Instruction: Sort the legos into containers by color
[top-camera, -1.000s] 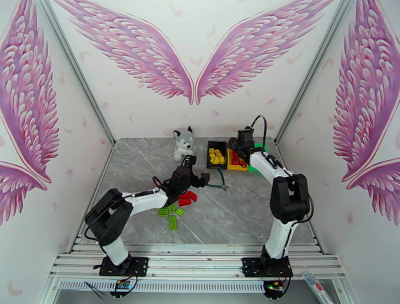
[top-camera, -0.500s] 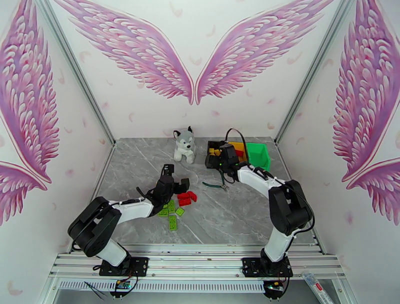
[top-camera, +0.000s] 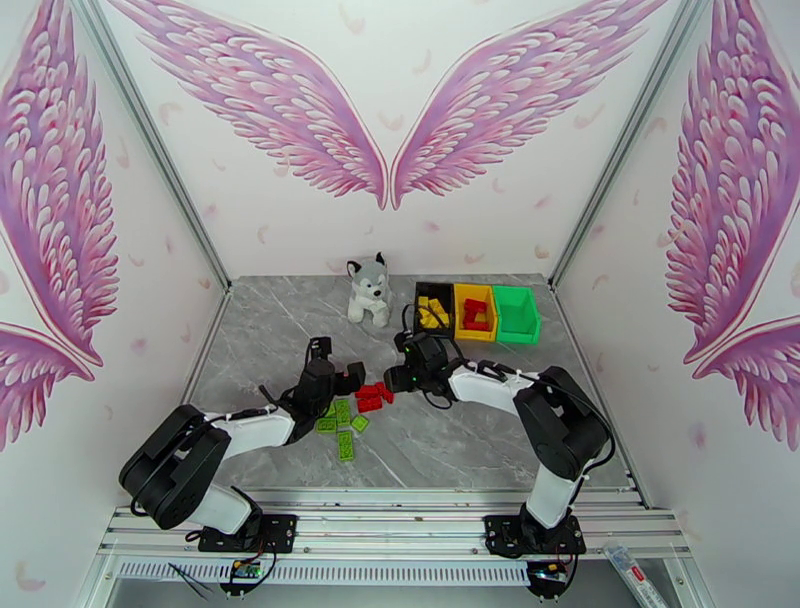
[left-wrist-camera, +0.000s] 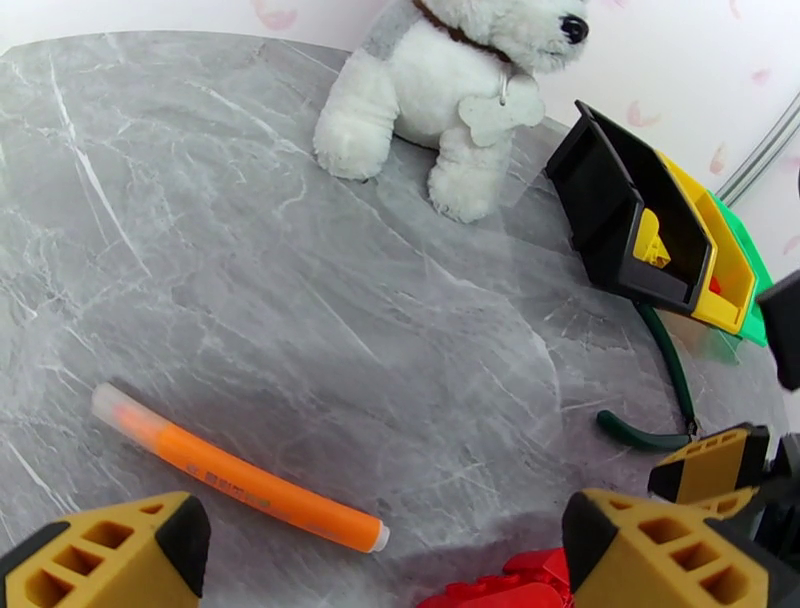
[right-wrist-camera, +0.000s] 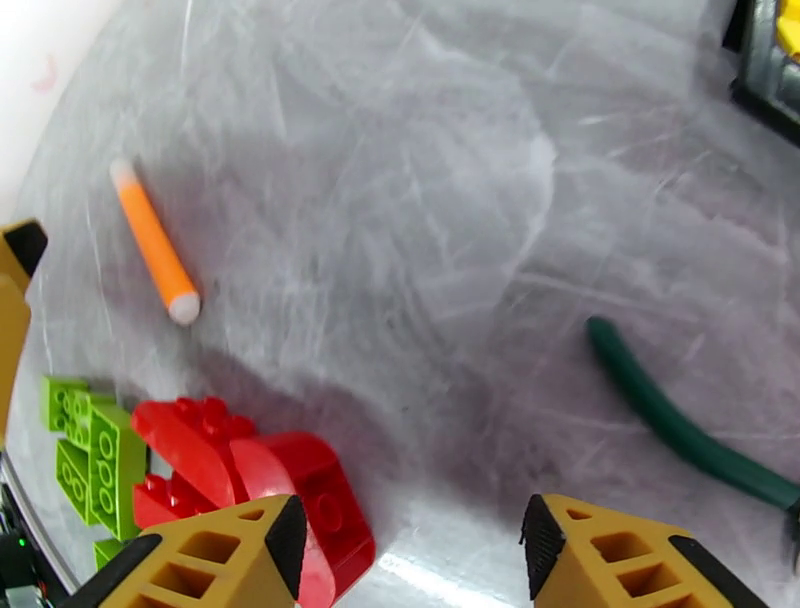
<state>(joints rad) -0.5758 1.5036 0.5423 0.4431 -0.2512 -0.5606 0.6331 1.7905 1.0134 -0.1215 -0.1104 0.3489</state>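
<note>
Standing beside the rig, I see both arms stretched low toward the middle of the tabletop (top-camera: 470, 440). The left pincer (left-wrist-camera: 385, 520) is spread wide with nothing between its fingers, hanging just over the near edge of the loose red legos (top-camera: 372, 397). The right pincer (right-wrist-camera: 410, 530) is spread apart too and empty, right above the same red pile. Lime green legos (top-camera: 343, 428) lie just beside the red ones, toward the arms' bases. An orange stick (left-wrist-camera: 235, 482) and green-handled pliers (right-wrist-camera: 680, 425) lie nearby. At the far edge sit the containers (top-camera: 473, 310): yellow bricks in the black one, red bricks in the yellow one, and the green one at the right end. A husky plush (top-camera: 367, 288) sits left of them.
</note>
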